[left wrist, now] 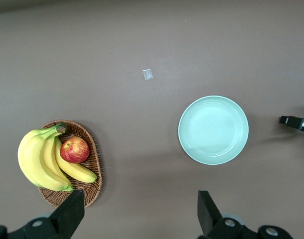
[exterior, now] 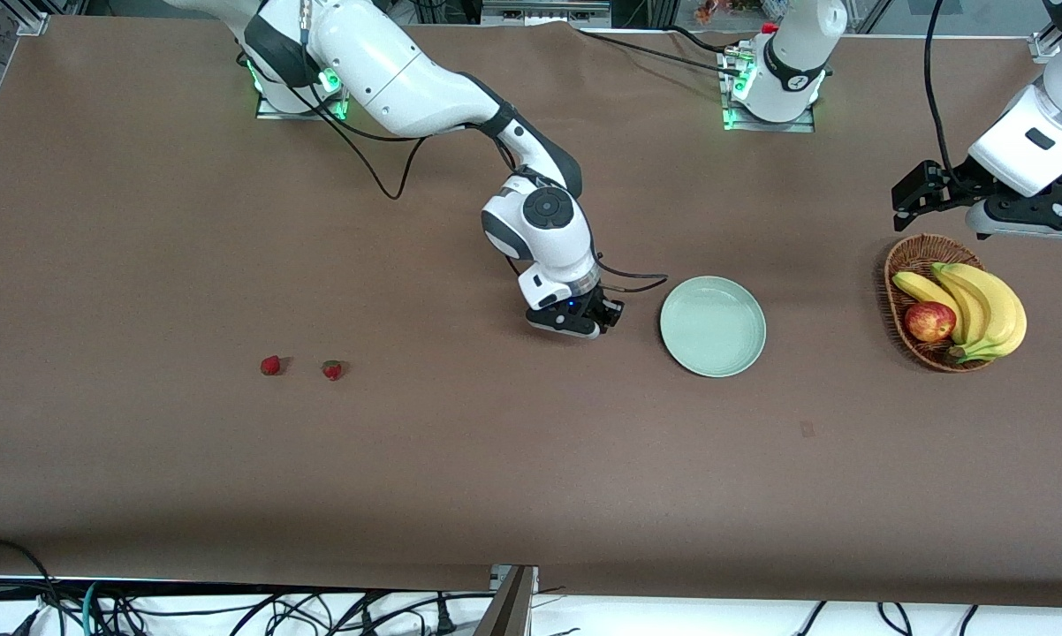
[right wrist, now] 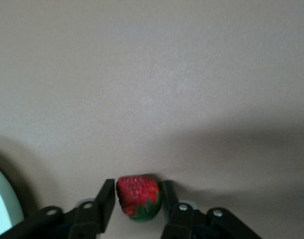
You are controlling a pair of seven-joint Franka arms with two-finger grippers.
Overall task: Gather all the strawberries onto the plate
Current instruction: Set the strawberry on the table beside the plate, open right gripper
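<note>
My right gripper [exterior: 584, 322] is low over the table beside the pale mint-green plate [exterior: 712, 325], toward the right arm's end. In the right wrist view the gripper [right wrist: 137, 188] is opening around a strawberry [right wrist: 138, 201], red with a green cap; the plate's rim [right wrist: 0, 206] shows at the edge. Two more strawberries [exterior: 270, 365] [exterior: 332, 370] lie side by side on the table toward the right arm's end. My left gripper [exterior: 1017, 221] waits high over the table by the basket, open and empty [left wrist: 140, 214]. The plate [left wrist: 213, 130] holds nothing.
A brown wicker basket [exterior: 902, 265] with bananas [exterior: 982, 305] and a red apple [exterior: 929, 321] stands at the left arm's end, also in the left wrist view [left wrist: 87, 149]. A small scrap [exterior: 807, 428] lies nearer the front camera than the plate.
</note>
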